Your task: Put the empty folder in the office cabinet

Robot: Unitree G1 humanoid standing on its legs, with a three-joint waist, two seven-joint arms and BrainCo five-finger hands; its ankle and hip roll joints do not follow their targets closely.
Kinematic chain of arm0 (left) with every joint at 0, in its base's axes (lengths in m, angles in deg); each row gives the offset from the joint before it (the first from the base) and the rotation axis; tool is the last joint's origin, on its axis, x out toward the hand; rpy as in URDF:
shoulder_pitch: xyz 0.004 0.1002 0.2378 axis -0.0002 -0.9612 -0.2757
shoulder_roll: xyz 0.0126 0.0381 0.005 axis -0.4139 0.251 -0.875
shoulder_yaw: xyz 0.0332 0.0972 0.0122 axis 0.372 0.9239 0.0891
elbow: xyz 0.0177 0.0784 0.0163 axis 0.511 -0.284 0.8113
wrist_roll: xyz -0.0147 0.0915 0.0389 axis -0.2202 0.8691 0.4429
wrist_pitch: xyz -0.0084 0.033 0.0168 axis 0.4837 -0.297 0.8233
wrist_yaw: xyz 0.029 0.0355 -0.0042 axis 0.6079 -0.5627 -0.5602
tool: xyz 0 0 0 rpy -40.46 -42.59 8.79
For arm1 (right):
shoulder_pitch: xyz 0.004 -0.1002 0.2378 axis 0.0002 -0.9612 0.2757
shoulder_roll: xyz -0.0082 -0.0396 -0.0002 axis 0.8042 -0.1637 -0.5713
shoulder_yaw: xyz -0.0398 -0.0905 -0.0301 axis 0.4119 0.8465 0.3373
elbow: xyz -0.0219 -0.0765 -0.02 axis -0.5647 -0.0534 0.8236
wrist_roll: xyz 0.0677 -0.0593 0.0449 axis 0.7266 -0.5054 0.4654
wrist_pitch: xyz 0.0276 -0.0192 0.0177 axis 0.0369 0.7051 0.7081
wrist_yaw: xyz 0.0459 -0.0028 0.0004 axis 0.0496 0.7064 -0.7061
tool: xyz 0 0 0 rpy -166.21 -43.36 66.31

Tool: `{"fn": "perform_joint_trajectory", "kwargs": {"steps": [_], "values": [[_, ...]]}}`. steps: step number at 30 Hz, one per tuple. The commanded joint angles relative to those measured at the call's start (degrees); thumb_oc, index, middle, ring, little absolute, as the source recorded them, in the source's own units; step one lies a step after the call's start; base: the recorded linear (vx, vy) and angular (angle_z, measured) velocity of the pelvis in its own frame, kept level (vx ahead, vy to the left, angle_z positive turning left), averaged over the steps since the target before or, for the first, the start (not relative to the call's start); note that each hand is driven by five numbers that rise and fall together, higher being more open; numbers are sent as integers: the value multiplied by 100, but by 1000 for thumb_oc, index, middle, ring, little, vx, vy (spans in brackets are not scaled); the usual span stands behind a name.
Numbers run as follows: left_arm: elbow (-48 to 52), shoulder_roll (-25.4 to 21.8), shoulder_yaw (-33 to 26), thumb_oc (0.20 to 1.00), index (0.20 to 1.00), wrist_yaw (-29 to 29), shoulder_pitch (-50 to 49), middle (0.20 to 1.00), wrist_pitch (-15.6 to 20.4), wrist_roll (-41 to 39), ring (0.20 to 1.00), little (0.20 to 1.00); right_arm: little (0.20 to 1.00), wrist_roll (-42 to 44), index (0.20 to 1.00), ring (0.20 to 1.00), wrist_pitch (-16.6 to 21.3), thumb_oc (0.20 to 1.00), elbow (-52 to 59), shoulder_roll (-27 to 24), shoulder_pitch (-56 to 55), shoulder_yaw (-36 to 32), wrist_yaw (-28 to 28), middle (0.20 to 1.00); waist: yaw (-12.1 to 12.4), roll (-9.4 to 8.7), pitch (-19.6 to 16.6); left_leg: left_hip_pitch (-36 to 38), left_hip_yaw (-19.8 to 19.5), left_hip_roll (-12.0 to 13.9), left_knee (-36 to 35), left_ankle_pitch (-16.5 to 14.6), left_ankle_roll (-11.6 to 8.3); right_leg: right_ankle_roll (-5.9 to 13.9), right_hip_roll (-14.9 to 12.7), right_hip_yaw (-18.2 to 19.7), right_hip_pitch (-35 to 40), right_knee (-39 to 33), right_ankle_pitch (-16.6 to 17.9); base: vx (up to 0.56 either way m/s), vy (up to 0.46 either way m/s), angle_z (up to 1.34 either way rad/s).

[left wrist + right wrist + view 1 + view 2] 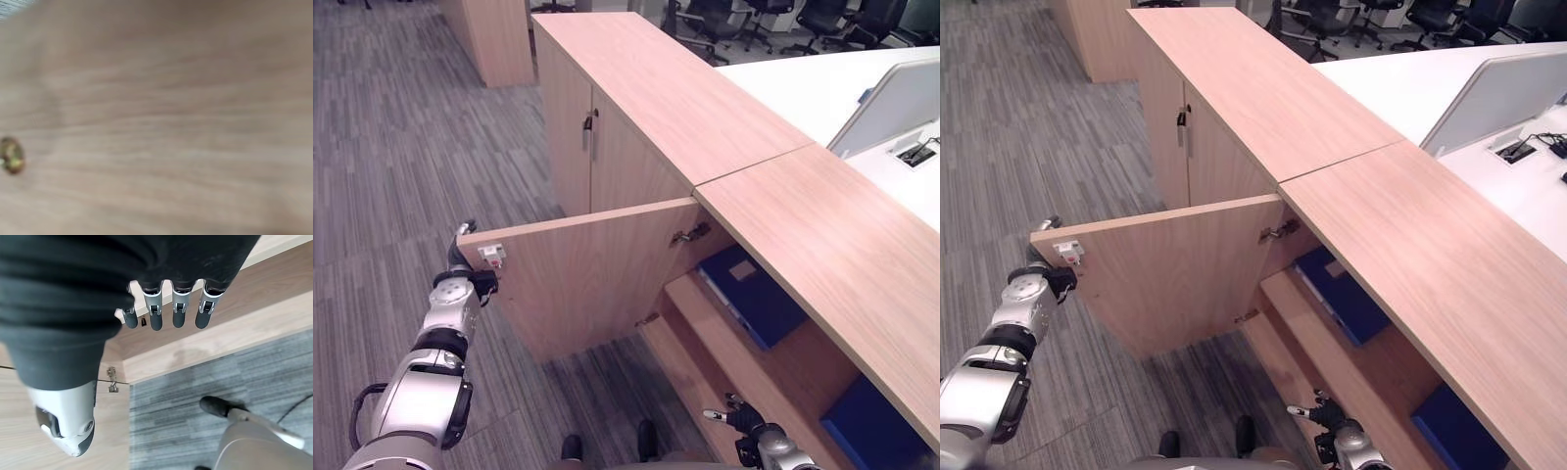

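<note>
The low wooden office cabinet [685, 98] has one door [587, 284] swung wide open toward me. On the upper shelf inside lies a blue folder [754, 294]. A second blue folder [871, 426] shows lower down at the right. My left hand [462, 257] is at the door's free edge, beside a white catch [493, 257]. Its wrist view shows the door's wood grain from very close, with a brass screw [11, 154]. My right hand [744, 419] hangs low in front of the bottom shelf, its fingers [156, 313] straight and holding nothing.
Further along the cabinet is a closed pair of doors with a metal handle [588, 132]. A white desk [822, 88] with a screen stands behind the cabinet, office chairs [724, 20] beyond it. A wooden unit [494, 39] stands at the back on grey carpet [401, 147].
</note>
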Motion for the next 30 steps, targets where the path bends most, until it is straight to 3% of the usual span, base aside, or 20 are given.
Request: {"fn": "perform_joint_trajectory", "kwargs": {"steps": [1, 7, 12, 18, 21, 23, 24, 25, 27, 28, 29, 30], "values": [[-90, 463, 440, 1000, 1000, 211, 406, 1000, 185, 82, 1000, 1000, 1000, -44, 1000, 1000, 117, 1000, -103, -54, 266, 259, -44, 1000, -100, 172, -70, 250, -119, 152, 69, -609, -181, 722, -347, -91, 185, 104, -284, 42, 3, 5], [572, 811, 691, 1000, 1000, 339, 149, 1000, 214, -12, 1000, 1000, 1000, -112, 1000, 1000, 129, 1000, -16, -34, 270, 273, -44, 1000, -42, 190, -33, 256, -216, 136, 69, -610, -173, 698, -355, -157, 242, 101, -312, 10, 4, 7], [1911, 1092, 1202, 1000, 1000, 591, -661, 1000, 212, 208, 1000, 1000, 1000, -132, 1000, 1000, 101, 1000, -1, -67, 237, 131, -31, 1000, 114, 286, 43, 216, -348, 92, 69, -584, -155, 681, -394, -283, 278, 100, -329, -6, 11, 17], [3290, 614, 1838, 1000, 1000, 1371, -1842, 1000, 38, 742, 1000, 1000, 1000, -137, 1000, 1000, 80, 1000, 146, -171, 70, -106, 70, 1000, 267, 463, 97, 182, -420, 34, 69, -568, -116, 683, -479, -394, 310, 118, -322, -2, 20, 4], [3382, 472, 2003, 1000, 1000, 1540, -2051, 1000, 10, 965, 1000, 1000, 1000, -109, 1000, 1000, 80, 1000, 158, -198, 117, -163, 78, 1000, 266, 556, 151, 127, -341, -3, 69, -555, -91, 732, -546, -376, 212, 143, -258, -79, 59, -7], [3451, 523, 1988, 1000, 1000, 1565, -2223, 1000, -2, 924, 1000, 1000, 1000, -144, 1000, 1000, 47, 1000, 181, -246, 498, -180, 4, 1000, 288, 720, 337, -57, 107, 14, 69, -466, -62, 885, -712, -536, -173, 393, -12, -258, 52, -56], [3452, 524, 1985, 1000, 1000, 1566, -2224, 1000, -3, 924, 1000, 1000, 1000, -143, 1000, 1000, 47, 1000, 180, -247, 501, -178, 4, 1000, 296, 719, 330, -65, 118, 14, 69, -466, -61, 886, -712, -524, -192, 404, -14, -250, 28, -172], [3459, 592, 1941, 1000, 1000, 1529, -2262, 1000, -46, 850, 1000, 1000, 1000, -147, 1000, 1000, 30, 1000, 257, -221, 596, -183, -26, 1000, 293, 778, 405, -119, 327, 47, 69, -407, -47, 916, -823, -678, -423, 784, 37, -220, 69, -155], [3678, 615, 1863, 1000, 1000, 1562, -2492, 1000, -119, 774, 1000, 1000, 1000, -207, 1000, 1000, 5, 1000, 282, -175, 628, -198, -30, 1000, 378, 914, 403, -188, 665, 129, 107, -343, -15, 755, -1008, -1488, -442, 1313, -344, -250, 85, -80], [3818, 632, 1811, 1000, 1000, 1621, -2644, 1000, -187, 736, 1000, 1000, 1000, -262, 1000, 1000, 1, 1000, 218, -119, 624, -191, -29, 1000, 438, 974, 349, -222, 994, 202, 159, -288, 16, 620, -1126, -2068, -326, 1708, -572, -134, 49, -105], [3829, 629, 1808, 1000, 1000, 1623, -2656, 1000, -192, 735, 1000, 1000, 1000, -263, 1000, 1000, 3, 1000, 217, -117, 617, -187, -30, 1000, 438, 969, 346, -216, 997, 199, 161, -293, 14, 620, -1134, -2064, -331, 1732, -592, -151, 48, -124], [3890, 633, 1765, 1000, 1000, 1682, -2791, 1000, -229, 759, 1000, 1000, 1000, -310, 1000, 1000, 1, 1000, 86, -58, 584, -187, -14, 1000, 484, 934, 285, -173, 1320, 201, 192, -290, 40, 623, -1184, -2333, -117, 1866, -711, -58, 4, -109]]}}
